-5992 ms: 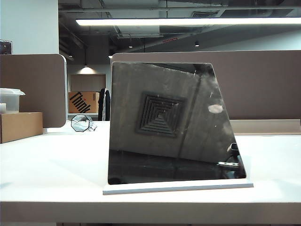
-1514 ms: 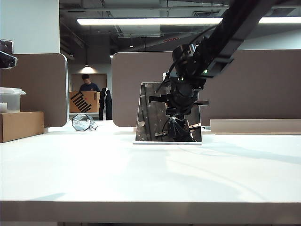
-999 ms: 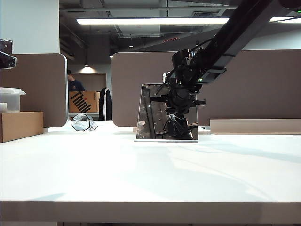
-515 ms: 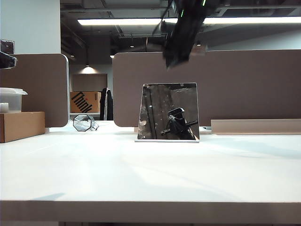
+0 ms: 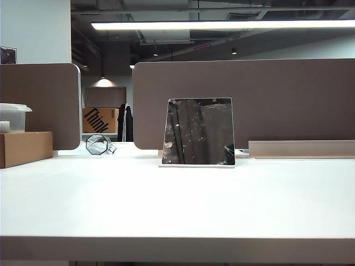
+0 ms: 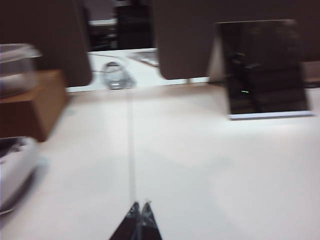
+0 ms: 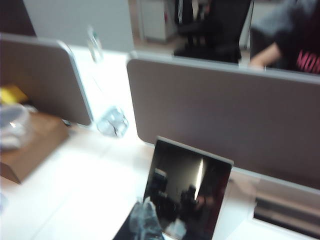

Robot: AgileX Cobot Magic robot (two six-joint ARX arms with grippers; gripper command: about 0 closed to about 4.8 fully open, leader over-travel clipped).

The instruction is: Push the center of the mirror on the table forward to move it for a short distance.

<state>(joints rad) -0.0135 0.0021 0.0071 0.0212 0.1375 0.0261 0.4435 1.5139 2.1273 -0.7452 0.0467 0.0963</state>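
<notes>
The mirror (image 5: 198, 132) leans back far across the white surface (image 5: 177, 205) near the brown partition (image 5: 288, 100), clear of both arms, the left gripper (image 6: 139, 212) and right gripper (image 7: 142, 210) each with fingers together, where another nudge could tip it.

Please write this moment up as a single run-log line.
mirror: upright, far back on table | left gripper: shut, low over table | right gripper: raised before mirror, state unclear
</notes>
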